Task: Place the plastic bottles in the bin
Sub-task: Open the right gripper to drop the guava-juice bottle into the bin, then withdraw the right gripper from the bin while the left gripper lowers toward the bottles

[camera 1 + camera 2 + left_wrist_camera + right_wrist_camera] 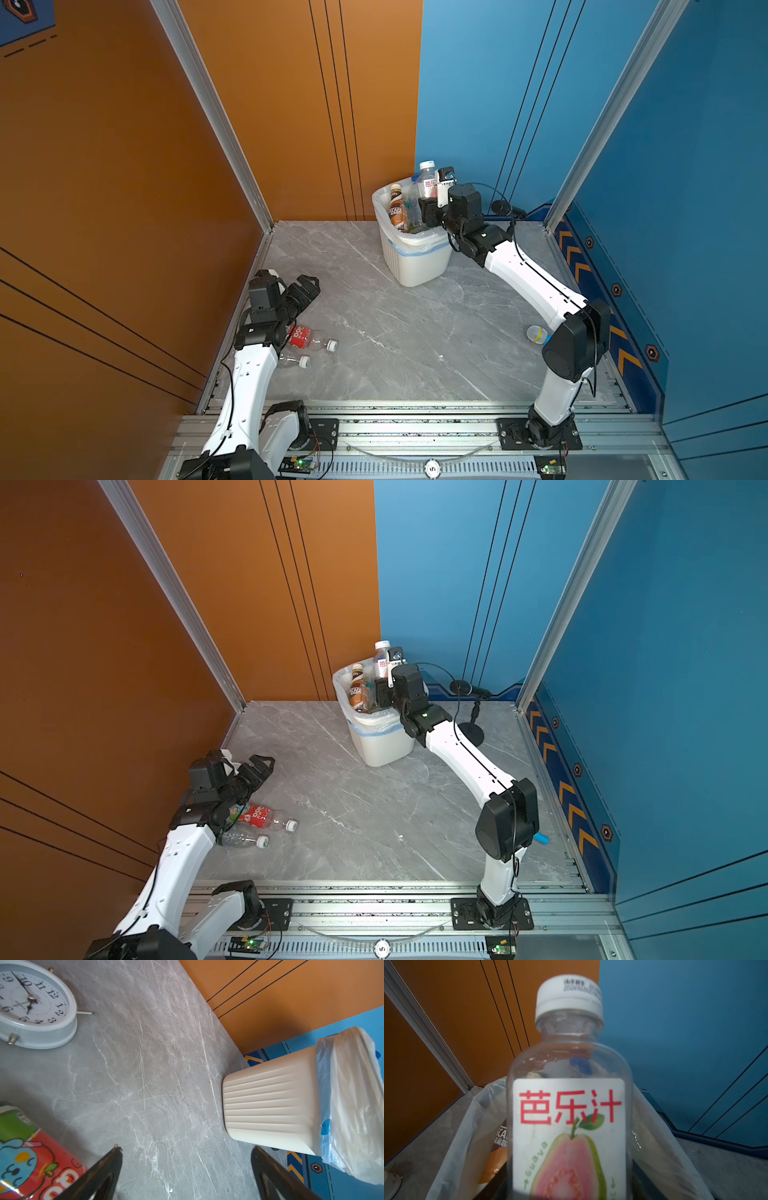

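Plastic bottles (309,337) lie well short of the bin (415,266), by the left gripper (312,286), jaws spread and empty. Over the bin, the right gripper (430,212) grips an upright guava bottle (427,179). The crowded bin could well tip it out.

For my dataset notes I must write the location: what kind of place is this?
Probably a staged robot test booth, not a real room: the left arm and right arm are mounted on an aluminium rail, and an orange wall panel and a blue wall panel enclose it.
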You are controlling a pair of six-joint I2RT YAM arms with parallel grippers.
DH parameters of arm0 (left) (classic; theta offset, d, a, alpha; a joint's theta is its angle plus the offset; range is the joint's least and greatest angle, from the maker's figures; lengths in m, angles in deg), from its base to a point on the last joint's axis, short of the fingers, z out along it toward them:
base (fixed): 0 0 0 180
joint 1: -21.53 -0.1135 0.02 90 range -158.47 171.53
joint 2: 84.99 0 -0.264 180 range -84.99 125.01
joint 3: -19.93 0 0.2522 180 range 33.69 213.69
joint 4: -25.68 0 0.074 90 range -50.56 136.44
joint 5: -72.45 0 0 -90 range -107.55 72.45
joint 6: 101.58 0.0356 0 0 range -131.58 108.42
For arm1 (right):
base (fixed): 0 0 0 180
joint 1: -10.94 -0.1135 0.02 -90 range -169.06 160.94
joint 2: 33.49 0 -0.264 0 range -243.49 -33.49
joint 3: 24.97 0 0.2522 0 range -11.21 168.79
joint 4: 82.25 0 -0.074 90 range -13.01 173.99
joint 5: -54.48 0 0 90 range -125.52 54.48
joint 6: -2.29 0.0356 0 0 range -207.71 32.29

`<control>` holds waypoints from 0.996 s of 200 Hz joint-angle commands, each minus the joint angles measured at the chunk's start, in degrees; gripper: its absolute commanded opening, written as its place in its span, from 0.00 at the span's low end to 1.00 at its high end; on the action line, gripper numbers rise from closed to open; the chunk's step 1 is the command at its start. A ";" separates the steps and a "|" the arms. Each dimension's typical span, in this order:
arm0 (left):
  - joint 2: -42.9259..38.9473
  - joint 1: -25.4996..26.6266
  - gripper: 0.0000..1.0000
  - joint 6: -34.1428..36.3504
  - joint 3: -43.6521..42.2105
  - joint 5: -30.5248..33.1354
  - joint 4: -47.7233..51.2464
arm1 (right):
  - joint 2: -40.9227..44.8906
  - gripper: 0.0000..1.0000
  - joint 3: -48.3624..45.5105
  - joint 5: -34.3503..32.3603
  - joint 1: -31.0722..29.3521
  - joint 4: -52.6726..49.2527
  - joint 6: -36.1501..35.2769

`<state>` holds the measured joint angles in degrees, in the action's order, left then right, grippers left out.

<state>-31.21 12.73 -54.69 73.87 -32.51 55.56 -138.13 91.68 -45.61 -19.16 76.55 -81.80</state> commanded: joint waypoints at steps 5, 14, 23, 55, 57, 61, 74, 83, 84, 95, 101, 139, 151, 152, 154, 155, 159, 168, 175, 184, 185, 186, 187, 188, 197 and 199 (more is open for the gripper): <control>-0.90 0.48 0.98 0.84 0.00 1.34 1.80 | -1.16 0.90 5.60 -0.01 1.31 -1.51 0.13; -0.94 0.49 0.98 0.71 0.07 1.54 2.44 | -1.22 0.99 6.83 -0.10 1.63 -3.07 0.14; -0.96 0.51 0.98 0.74 0.24 1.77 3.15 | -0.35 1.00 7.18 -0.31 2.01 -3.83 0.30; -1.23 0.53 0.98 0.76 0.55 2.17 5.21 | 7.60 1.00 2.73 -2.37 2.64 -3.81 0.80; -1.22 0.51 0.98 0.75 0.52 2.14 5.34 | 8.40 1.00 2.11 -2.34 2.72 -3.52 0.84; -1.41 0.53 0.98 0.69 0.59 2.29 5.58 | 9.88 0.99 0.70 -2.23 2.81 -2.85 1.11; -1.63 0.62 0.98 0.57 0.66 2.55 6.36 | 15.18 1.00 -6.07 -2.31 3.27 -0.31 2.42; -1.73 0.55 0.98 0.49 0.59 2.83 6.93 | 19.03 1.00 -10.78 -2.43 3.63 1.21 3.63; -1.78 0.54 0.98 0.49 0.64 2.88 7.01 | 19.47 1.00 -11.04 -2.45 3.64 1.29 3.78; -1.92 0.69 0.98 0.32 0.61 3.03 7.99 | 24.01 1.00 -17.88 -2.16 4.06 3.18 5.60; -1.97 0.65 0.98 0.23 0.62 3.10 8.59 | 26.27 1.00 -21.22 -1.98 4.21 4.09 6.53; -2.94 1.41 0.99 -1.86 1.57 5.05 14.06 | 34.17 1.00 -37.70 -1.37 6.24 2.48 12.27; -3.20 1.90 1.00 -2.67 2.28 6.44 16.97 | 34.48 1.00 -39.33 -0.04 7.14 0.87 13.52; -3.27 1.92 1.00 -2.76 2.36 6.53 17.12 | 34.49 1.00 -39.42 0.10 7.24 0.73 13.60; -3.36 2.00 1.00 -2.88 2.47 6.79 17.61 | 34.43 1.00 -39.56 0.43 7.36 0.56 13.71; -3.39 2.02 1.00 -2.95 2.54 6.88 17.84 | 34.47 1.00 -39.67 0.56 7.44 0.44 13.79; -3.42 2.19 1.00 -3.28 2.77 7.31 18.80 | 34.42 1.00 -40.11 1.08 7.66 0.19 14.08; -3.89 2.49 0.98 -4.06 3.18 7.91 20.66 | 34.37 1.00 -40.80 2.21 7.97 -0.02 14.54; -4.19 2.63 0.96 -4.86 3.44 8.45 21.93 | 34.33 1.00 -41.19 2.98 8.22 0.12 14.70; -4.56 2.90 0.96 -5.78 3.63 9.14 23.70 | 34.08 1.00 -41.36 3.62 8.31 0.07 14.79; -4.65 2.90 0.95 -5.85 3.65 9.24 23.92 | 34.03 1.00 -41.32 3.64 8.31 0.06 14.81; -4.69 2.99 0.96 -5.98 3.66 9.33 24.11 | 33.92 1.00 -41.32 3.70 8.31 0.10 14.78; -4.76 3.00 0.95 -6.13 3.67 9.47 24.30 | 33.92 1.00 -41.29 3.73 8.31 0.13 14.80; -4.79 3.04 0.95 -6.21 3.71 9.58 24.53 | 33.91 1.00 -41.29 3.79 8.38 0.09 14.82; -5.04 3.24 0.95 -6.82 3.90 10.44 25.90 | 33.57 1.00 -41.39 4.14 8.40 0.15 14.83; -5.10 3.25 0.96 -6.92 3.91 10.58 26.16 | 33.48 1.00 -41.35 4.23 8.40 0.28 14.85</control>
<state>-35.04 15.33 -58.84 75.95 -25.89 74.29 -104.49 50.22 -44.08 -11.03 76.92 -68.94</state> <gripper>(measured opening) 0.956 0.995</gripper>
